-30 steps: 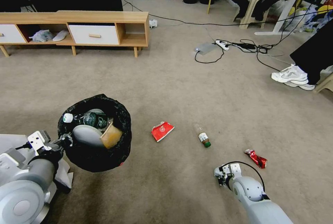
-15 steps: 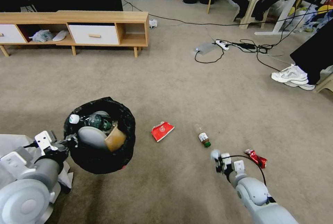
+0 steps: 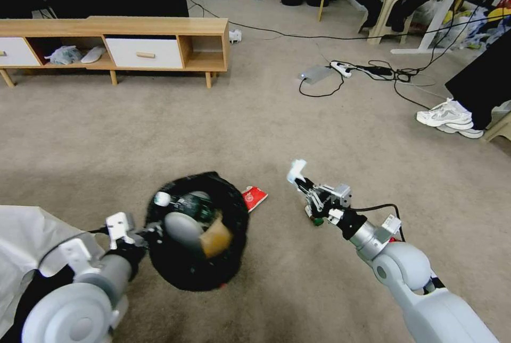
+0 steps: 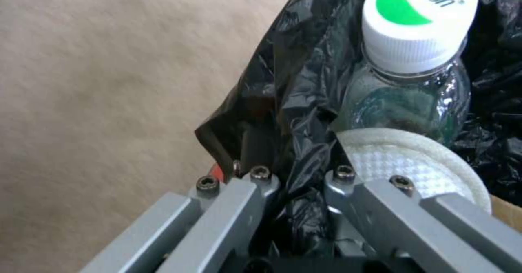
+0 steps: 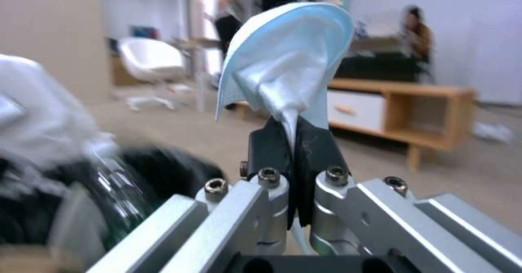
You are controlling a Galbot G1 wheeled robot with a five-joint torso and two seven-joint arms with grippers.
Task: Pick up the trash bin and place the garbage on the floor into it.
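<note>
My left gripper [image 3: 142, 232] is shut on the rim of the trash bin [image 3: 213, 274] and holds its black bag off the floor [image 3: 266, 130]. In the left wrist view its fingers [image 4: 255, 183] pinch the black bag [image 4: 293, 81]; a clear bottle with a white cap [image 4: 416, 24] and a white disc [image 4: 391, 163] lie inside. My right gripper [image 3: 304, 183] is shut on a light-blue face mask [image 3: 296, 169], held in the air right of the bin. The mask [image 5: 288, 69] stands up from the gripper [image 5: 293, 142]. A red carton [image 3: 255, 195] and a small bottle [image 3: 315, 218] lie on the carpet, each partly hidden.
A low wooden cabinet [image 3: 159, 40] stands at the back left. A grey power brick [image 3: 316, 73] with black cables [image 3: 383, 73] lies behind the litter, white sneakers [image 3: 447, 115] to the right. A white sheet [image 3: 26, 236] covers the near left corner.
My right gripper rose from the carpet with the mask and moved left and forward toward the bin. My left arm swung the bin to the right, partly covering the red carton.
</note>
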